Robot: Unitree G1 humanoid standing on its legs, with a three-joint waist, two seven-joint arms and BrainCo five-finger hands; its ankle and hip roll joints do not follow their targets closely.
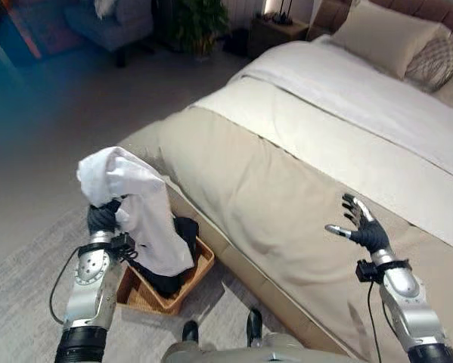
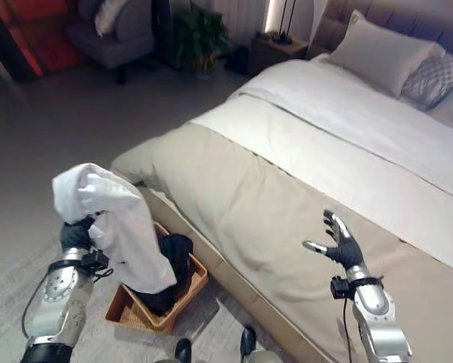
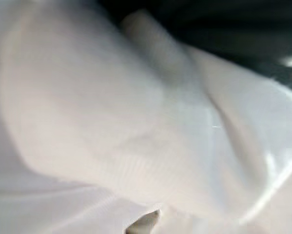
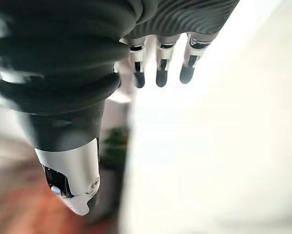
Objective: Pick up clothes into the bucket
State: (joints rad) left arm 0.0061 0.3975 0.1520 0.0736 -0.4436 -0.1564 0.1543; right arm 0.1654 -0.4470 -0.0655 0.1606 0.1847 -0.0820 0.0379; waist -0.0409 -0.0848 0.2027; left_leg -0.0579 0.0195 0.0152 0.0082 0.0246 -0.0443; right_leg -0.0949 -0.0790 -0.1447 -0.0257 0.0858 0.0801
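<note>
Left hand [image 1: 103, 218]: raised above the basket, draped by a white garment [image 1: 139, 208]; its fingers are curled, gripping it. The garment hangs down into the wicker basket [image 1: 169, 301] on the floor beside the bed [image 1: 287, 174]. Dark clothes [image 1: 182, 234] lie in the basket. Right hand [image 1: 364, 227]: fingers spread, holding nothing, above the bed cover.
</note>
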